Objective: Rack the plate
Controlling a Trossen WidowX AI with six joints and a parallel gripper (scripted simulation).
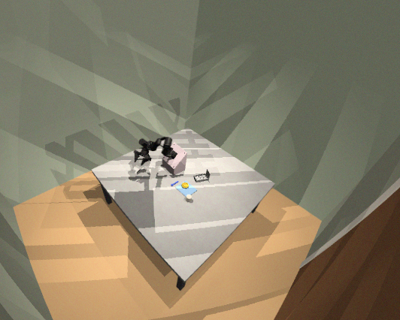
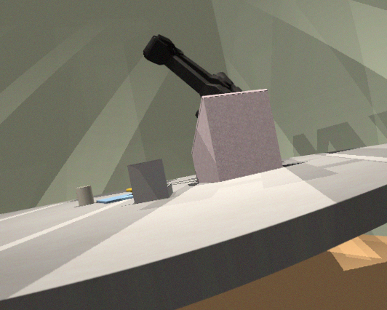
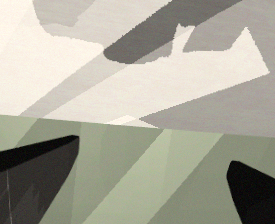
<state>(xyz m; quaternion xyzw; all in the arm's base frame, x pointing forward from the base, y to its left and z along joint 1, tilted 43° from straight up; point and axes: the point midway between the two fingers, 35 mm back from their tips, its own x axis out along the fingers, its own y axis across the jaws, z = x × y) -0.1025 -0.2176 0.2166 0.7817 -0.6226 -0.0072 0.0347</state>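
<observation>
The claw (image 1: 140,162) (image 3: 153,156) stands wide, holding nothing. Nearest it is the pink block (image 1: 175,159) (image 2: 243,136); farther from it, a blue stick (image 1: 174,183); then the yellow plate (image 1: 185,185) (image 2: 129,189), on a blue mat (image 1: 187,191) (image 2: 114,199); farther still, the dish rack (image 1: 201,177) (image 2: 148,182), on the table (image 1: 208,225) (image 2: 176,233) (image 3: 188,90).

A pink block (image 1: 180,165) (image 2: 241,138); beige cylinder (image 1: 189,197) (image 2: 85,196) and blue stick (image 1: 174,183) near light-blue mat (image 1: 186,191) (image 2: 114,199).

Bare room, table-mounted robot arm (image 1: 152,146) (image 2: 190,70).
</observation>
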